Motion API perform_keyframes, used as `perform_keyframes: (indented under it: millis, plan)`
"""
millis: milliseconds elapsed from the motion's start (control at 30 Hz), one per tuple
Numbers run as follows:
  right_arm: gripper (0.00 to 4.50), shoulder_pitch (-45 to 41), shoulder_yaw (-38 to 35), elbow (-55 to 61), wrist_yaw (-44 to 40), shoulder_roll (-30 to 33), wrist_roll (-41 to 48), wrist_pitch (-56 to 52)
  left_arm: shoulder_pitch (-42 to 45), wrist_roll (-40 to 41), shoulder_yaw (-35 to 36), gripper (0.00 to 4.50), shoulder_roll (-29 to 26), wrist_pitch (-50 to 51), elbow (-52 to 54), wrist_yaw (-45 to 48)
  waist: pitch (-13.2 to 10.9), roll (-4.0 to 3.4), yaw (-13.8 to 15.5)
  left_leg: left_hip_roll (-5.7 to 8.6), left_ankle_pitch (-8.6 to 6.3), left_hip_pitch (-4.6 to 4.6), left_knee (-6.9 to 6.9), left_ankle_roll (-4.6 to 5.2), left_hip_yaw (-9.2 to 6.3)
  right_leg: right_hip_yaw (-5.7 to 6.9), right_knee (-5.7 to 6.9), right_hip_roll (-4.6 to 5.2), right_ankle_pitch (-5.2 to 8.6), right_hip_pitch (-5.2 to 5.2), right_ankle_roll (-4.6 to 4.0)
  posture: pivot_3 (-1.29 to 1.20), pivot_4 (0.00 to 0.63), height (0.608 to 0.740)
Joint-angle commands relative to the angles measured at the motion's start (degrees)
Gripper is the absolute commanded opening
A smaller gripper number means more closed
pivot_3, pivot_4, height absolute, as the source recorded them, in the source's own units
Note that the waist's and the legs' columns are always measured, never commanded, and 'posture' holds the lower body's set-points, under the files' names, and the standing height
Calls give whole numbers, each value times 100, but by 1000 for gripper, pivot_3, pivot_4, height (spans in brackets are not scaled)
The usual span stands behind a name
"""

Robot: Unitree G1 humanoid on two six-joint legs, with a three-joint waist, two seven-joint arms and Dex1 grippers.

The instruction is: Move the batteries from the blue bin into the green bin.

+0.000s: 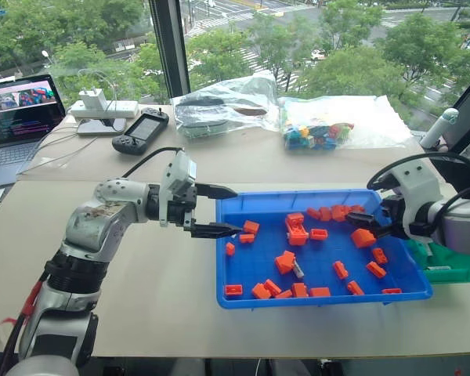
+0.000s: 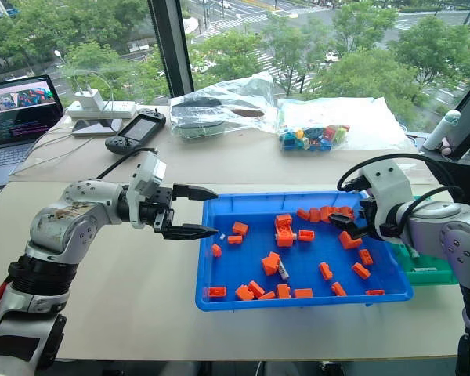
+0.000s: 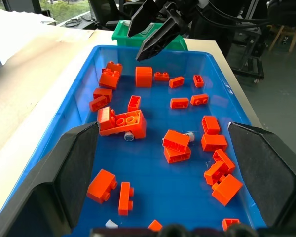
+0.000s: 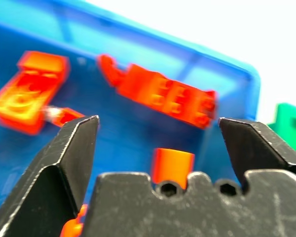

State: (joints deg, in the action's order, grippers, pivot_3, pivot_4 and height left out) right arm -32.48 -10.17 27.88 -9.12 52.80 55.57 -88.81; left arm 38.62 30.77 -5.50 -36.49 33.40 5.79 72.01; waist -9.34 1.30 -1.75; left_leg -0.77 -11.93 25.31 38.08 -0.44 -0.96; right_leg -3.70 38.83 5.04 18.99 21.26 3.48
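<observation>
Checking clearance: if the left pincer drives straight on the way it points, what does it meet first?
Likely the blue bin: the left pincer, open, sits at its near rim, aimed over the orange bricks inside. Depth is unclear.

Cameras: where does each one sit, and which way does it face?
Left and right eye views: on the head, looking forward and down at the blue bin; both arms show.
Left wrist view: on the left arm, looking along the bin toward the green bin; its open left end effector frames the orange bricks.
Right wrist view: on the right arm, over the bin's corner; open right end effector.
All share the blue bin.
</observation>
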Motion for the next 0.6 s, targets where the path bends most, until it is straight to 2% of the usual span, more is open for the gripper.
perform_keyframes:
  millis: [33, 133, 233, 600]
  plan:
    - [4470, 15, 149, 499, 6, -627, 556, -368, 143, 33, 30, 4500, -12, -30, 74, 13, 0, 0, -1, 0, 0, 0, 0, 0, -1, 0, 6, -1, 0, 0, 0, 0, 150, 732]
    - [4470, 125, 434, 685, 155, -965, 482, -368, 159, 22, 23, 4500, -14, -33, 64, 9, 0, 0, 3, 4, 0, 1, 0, 0, -4, 1, 14, 2, 0, 0, 0, 0, 150, 732]
    - [4470, 204, 759, 774, 220, -1010, 307, -368, 152, 23, 21, 4500, -36, -11, 110, 0, 0, 0, 36, 8, 0, 2, 0, 0, -4, 2, 14, 6, 0, 0, 0, 0, 150, 732]
    - [4470, 75, 1152, 687, 148, -1287, -14, -368, 129, -16, 43, 4500, -73, -21, 108, -28, 0, 0, 11, 5, 0, 0, 0, 0, -6, 3, 13, 1, 0, 2, 0, 0, 150, 732]
